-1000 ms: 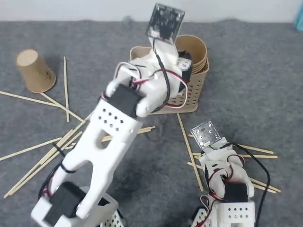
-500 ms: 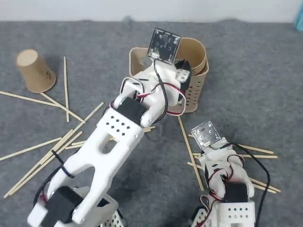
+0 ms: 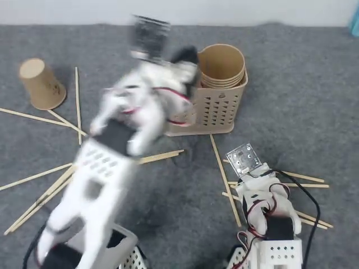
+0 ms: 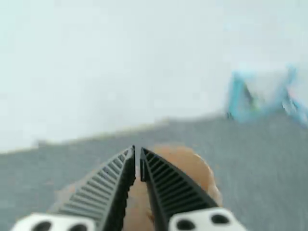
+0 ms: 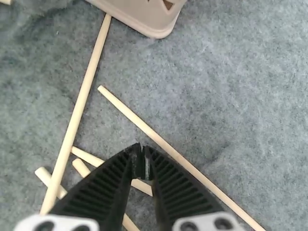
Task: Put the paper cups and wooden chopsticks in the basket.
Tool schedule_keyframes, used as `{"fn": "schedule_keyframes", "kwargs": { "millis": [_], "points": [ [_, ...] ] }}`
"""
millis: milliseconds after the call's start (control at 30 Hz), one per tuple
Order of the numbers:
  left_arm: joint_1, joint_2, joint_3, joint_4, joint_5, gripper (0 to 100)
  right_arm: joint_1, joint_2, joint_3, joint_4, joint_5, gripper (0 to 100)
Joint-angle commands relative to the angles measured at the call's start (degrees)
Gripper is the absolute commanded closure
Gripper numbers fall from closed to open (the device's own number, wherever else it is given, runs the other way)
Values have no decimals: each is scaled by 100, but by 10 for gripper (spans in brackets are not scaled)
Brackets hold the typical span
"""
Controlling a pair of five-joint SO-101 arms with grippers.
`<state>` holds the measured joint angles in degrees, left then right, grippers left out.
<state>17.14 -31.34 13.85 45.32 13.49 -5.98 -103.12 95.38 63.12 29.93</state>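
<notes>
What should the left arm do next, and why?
Probably open the left pincer and swing it toward the upside-down paper cup. The pincer is shut with nothing in it, a stack of cups already sits in the basket, and that one cup stands outside it, off to the side.

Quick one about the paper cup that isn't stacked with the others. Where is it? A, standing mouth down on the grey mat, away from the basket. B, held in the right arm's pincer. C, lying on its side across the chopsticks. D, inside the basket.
A: the single paper cup stands mouth down on the grey mat, well apart from the basket that holds the stacked cups.
</notes>
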Motion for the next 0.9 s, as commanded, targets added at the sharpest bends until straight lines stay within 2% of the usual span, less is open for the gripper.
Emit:
{"fn": "schedule_keyframes", "kwargs": {
  "millis": [0,200,367,600,767,867],
  "points": [
    [-1178,-615,-497,457,-62,981,4,-66,105,-127,105,990],
    [-3420,-422,-268,536,-79,981,4,-66,105,-127,105,990],
    [-4545,431,-198,149,-97,972,4,-66,105,-92,105,990],
    [-5116,1785,-215,-738,-70,792,4,-66,105,-75,105,990],
    [-5231,2690,-259,-1538,-70,802,4,-66,105,-75,105,990],
    [-5231,3253,-576,-1530,-70,802,4,-66,105,-84,105,990]
  ]
}}
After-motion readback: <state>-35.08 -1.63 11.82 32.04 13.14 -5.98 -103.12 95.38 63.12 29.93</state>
